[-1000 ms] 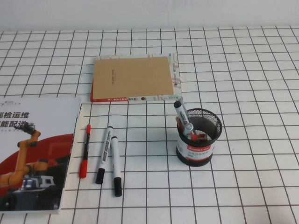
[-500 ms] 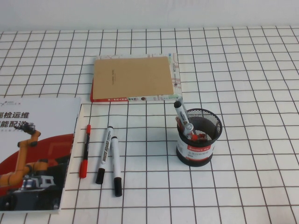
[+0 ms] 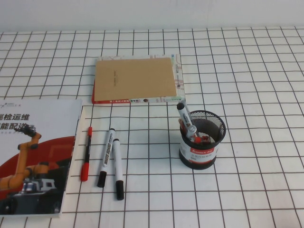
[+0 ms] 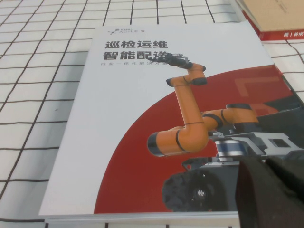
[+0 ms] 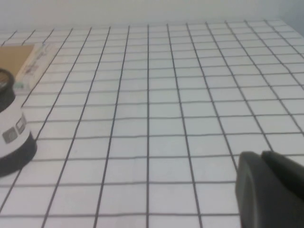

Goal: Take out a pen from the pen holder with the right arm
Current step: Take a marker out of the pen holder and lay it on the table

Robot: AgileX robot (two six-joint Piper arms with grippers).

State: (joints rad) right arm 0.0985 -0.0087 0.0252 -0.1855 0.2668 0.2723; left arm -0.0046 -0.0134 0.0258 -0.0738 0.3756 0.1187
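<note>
High view has the black mesh pen holder [image 3: 202, 138] standing upright on the gridded counter [image 3: 256, 71], near the brown notebook [image 3: 135, 80], with a black-capped marker [image 3: 186, 121] leaning out of it among other pens, while a red pen [image 3: 86, 153] and two black markers [image 3: 107, 156] lie beside the brochure [image 3: 33, 152]. Right wrist view shows the right end effector [image 5: 260, 164] closed on nothing, low over bare counter and apart from the holder. Left wrist view shows the left end effector [image 4: 266, 171] over the brochure's edge, and whether it is open or closed cannot be told
</note>
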